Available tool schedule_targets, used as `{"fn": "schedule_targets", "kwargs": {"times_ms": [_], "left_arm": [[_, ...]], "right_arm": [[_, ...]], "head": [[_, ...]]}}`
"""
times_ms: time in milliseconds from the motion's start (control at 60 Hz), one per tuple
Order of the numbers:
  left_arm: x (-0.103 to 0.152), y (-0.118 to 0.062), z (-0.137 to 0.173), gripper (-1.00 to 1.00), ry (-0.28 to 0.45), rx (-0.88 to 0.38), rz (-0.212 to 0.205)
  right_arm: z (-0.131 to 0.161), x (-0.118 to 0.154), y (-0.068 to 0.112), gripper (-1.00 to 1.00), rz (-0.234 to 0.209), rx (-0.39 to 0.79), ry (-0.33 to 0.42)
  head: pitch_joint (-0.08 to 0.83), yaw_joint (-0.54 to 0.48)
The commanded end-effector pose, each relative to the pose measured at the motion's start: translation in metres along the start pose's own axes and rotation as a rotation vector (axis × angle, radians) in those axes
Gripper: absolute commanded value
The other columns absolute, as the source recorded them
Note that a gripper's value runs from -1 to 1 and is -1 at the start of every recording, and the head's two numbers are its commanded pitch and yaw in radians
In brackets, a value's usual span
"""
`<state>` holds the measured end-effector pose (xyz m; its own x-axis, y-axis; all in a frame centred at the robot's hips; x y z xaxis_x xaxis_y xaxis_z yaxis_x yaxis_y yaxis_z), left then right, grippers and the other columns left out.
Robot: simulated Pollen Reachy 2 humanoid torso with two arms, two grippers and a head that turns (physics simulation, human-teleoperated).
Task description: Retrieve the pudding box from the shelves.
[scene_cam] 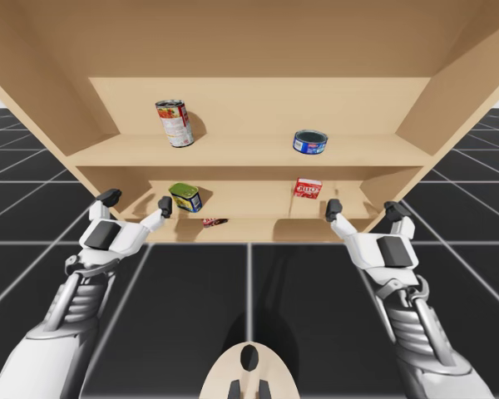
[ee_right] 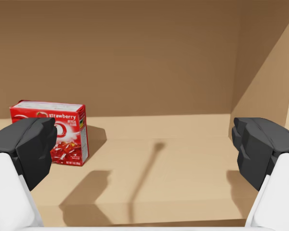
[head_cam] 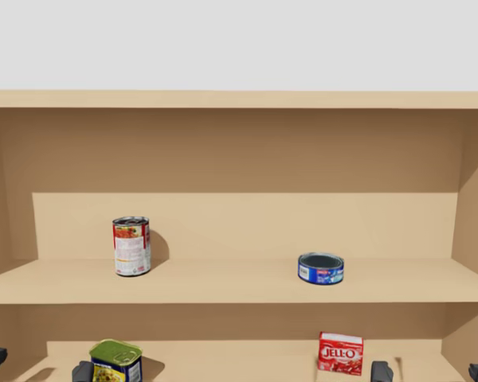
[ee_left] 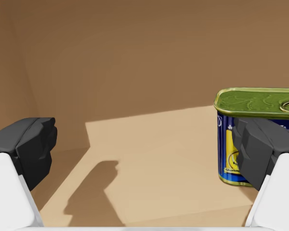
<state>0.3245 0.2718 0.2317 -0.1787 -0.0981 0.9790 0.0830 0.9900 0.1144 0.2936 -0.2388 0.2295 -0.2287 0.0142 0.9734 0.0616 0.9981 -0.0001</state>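
Retrieval not begun: red box (scene_cam: 308, 188) stands untouched toward the right end of the lower shelf (scene_cam: 258, 206). Our right end effector (scene_cam: 363, 209) hovers at the front edge, fingers apart; left end effector (scene_cam: 136, 201) likewise, empty.

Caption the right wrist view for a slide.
Right gripper, fingers open, faces the lower shelf; the red box stands upright ahead, partly behind one finger.

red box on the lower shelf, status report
Left gripper and right gripper open, empty. Red box upright on lower shelf, ahead of right gripper. Nothing blocking it.
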Motion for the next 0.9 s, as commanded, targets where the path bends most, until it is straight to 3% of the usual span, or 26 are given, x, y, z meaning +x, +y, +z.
{"fn": "schedule_targets", "kwargs": {"times_ms": [17, 233, 550, 767, 900], "left_arm": [[0.000, 0.000, 0.000, -1.00, -0.002, -0.003, 0.005], [0.000, 0.000, 0.000, -1.00, -0.002, -0.005, 0.008], [0.001, -0.005, 0.005, -1.00, -0.013, -0.022, -0.011], [0.004, -0.012, 0.009, -1.00, -0.019, -0.048, -0.015], [0.004, -0.015, 0.012, -1.00, -0.015, -0.070, 0.009]], "right_arm": [[0.002, -0.004, 0.006, -1.00, -0.031, -0.019, 0.001], [0.003, 0.001, 0.004, -1.00, -0.040, 0.003, 0.006], [0.002, -0.006, 0.006, -1.00, -0.002, -0.004, 0.019], [0.002, -0.008, 0.005, -1.00, -0.004, -0.011, 0.034], [0.003, -0.011, 0.005, -1.00, -0.005, -0.012, 0.043]], "head": [[0.004, -0.01], [0.096, -0.01], [0.368, -0.03], [0.520, 0.03], [0.574, 0.10]]}}
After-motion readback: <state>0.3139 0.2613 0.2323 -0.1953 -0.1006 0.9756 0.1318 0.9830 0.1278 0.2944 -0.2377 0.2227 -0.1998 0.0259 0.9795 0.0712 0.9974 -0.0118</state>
